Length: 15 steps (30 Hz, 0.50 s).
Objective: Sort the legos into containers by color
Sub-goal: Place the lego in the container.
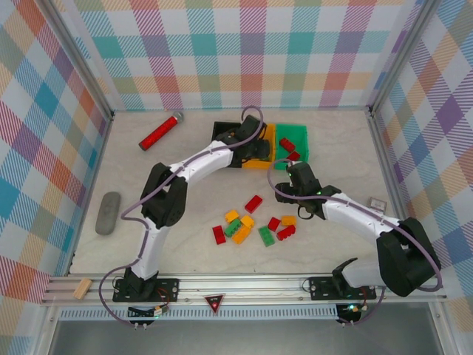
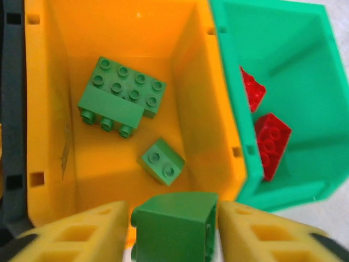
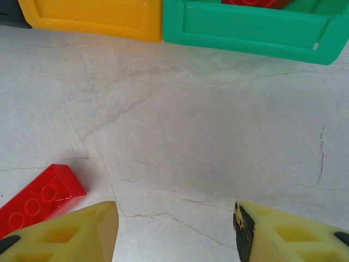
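Observation:
My left gripper [image 2: 173, 229] hangs over the near rim of the orange-yellow container [image 2: 49, 136]. A green lego [image 2: 174, 224] sits between its fingers, with a thin gap showing on the left side, so the jaws stand open. Three green legos [image 2: 121, 95] lie inside that bin. The green container [image 2: 305, 71] holds two red legos [image 2: 271, 142]. The black container [image 2: 11, 109] shows at the left edge. My right gripper [image 3: 174, 229] is open and empty, low over bare table, with a red lego [image 3: 38, 199] just to its left. Several loose legos [image 1: 251, 225] lie mid-table.
A long red cylinder [image 1: 161, 132] lies at the back left. A grey oblong object [image 1: 108, 212] rests near the left wall. A wooden block [image 1: 81, 288] sits on the front rail. Checked walls close in three sides.

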### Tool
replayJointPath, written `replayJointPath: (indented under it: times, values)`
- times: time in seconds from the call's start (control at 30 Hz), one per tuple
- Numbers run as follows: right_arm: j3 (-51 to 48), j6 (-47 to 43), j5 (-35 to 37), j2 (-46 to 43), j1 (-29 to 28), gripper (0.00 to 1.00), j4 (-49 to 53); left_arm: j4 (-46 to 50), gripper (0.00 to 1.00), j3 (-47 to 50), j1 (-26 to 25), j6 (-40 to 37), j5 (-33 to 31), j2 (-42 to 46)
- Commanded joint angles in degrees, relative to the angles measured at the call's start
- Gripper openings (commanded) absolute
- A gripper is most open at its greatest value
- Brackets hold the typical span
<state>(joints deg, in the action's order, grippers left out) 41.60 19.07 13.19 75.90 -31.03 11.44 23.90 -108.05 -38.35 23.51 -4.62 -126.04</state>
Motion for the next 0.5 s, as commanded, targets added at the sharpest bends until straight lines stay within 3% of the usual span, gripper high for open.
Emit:
replayJointPath:
  times: [0.0, 0.1, 0.33, 0.47]
  values:
    - [-0.89, 0.88, -1.02, -1.31, 0.09, 0.59, -1.37, -0.38, 0.62, -3.00, 0.90, 2.01, 2.72, -0.30]
    - [-1.08, 0.79, -2.49, -1.41, 0.23, 0.59, -1.57, -2.59, 0.69, 0.60, 1.04, 2.15, 2.19, 2.49]
    - [-1.42, 0.12, -6.25, -1.07, 0.17, 0.59, -3.10, -11.80, 0.69, 17.22, 1.13, 2.45, 3.35, 14.78]
    - [-0.91, -1.81, -13.09, 0.04, 0.09, 0.59, -3.49, -16.89, 0.69, 29.49, 1.01, 2.49, 3.68, 23.87]
